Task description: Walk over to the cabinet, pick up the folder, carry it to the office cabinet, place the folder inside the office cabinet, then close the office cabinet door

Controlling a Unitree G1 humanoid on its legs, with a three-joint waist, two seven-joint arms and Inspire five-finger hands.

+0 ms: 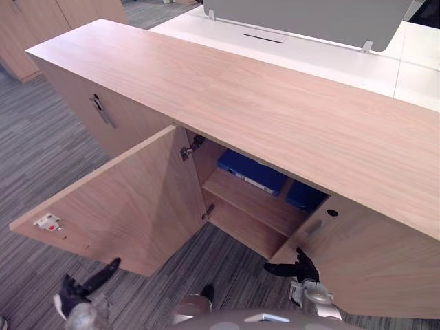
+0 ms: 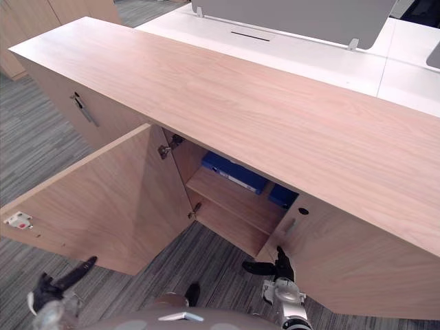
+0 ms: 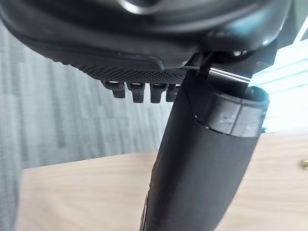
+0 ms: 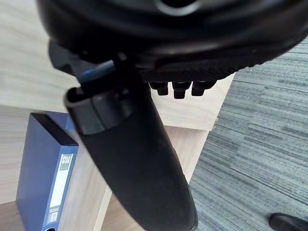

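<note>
Nearest, the left hand (image 1: 74, 292) is hanging empty with fingers loosely straight, just in front of the open door (image 1: 130, 199), near its free edge. The right hand (image 1: 302, 269) is hovering to the right of the door, well apart from it, also relaxed and holding nothing. Beyond the door, the blue folder (image 1: 251, 172) is lying on the shelf (image 1: 258, 205) inside, its long axis running along the shelf. The left hand is nearer, so swinging the door shut is probably falling to it
</note>
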